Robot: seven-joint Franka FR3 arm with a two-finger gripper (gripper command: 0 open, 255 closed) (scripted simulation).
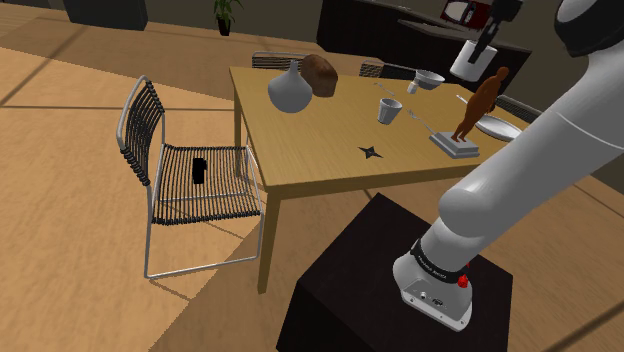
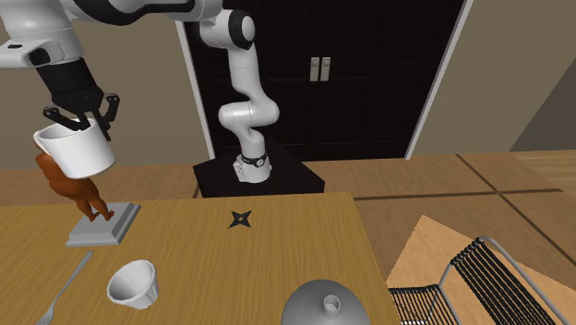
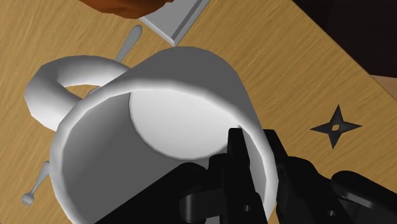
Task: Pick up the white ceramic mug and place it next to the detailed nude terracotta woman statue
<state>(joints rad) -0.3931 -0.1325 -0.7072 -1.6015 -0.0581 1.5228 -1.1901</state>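
above table (image 2: 277,258) near statue (image 2: 78,189), claw (image 3: 253,143) clamps empty white mug (image 3: 184,83) by rim.

In the shoulder view we see the table (image 1: 330,150) in the middle, and the chair (image 1: 190,180) at its left with a small thing (image 1: 200,168) on the seat. The stand (image 1: 390,290) sits at the lower right, below the table. On the table, the vase (image 1: 290,92) and the loaf (image 1: 320,75) are side by side at the upper left. The cup (image 1: 388,110) is right of them, and the star (image 1: 370,152) lies below the cup. The statue (image 1: 482,100) stands at the right edge, with a plate (image 1: 497,127) just right of it. The mug (image 1: 472,58) hangs in the gripper (image 1: 487,47), up in the air near the statue's head.
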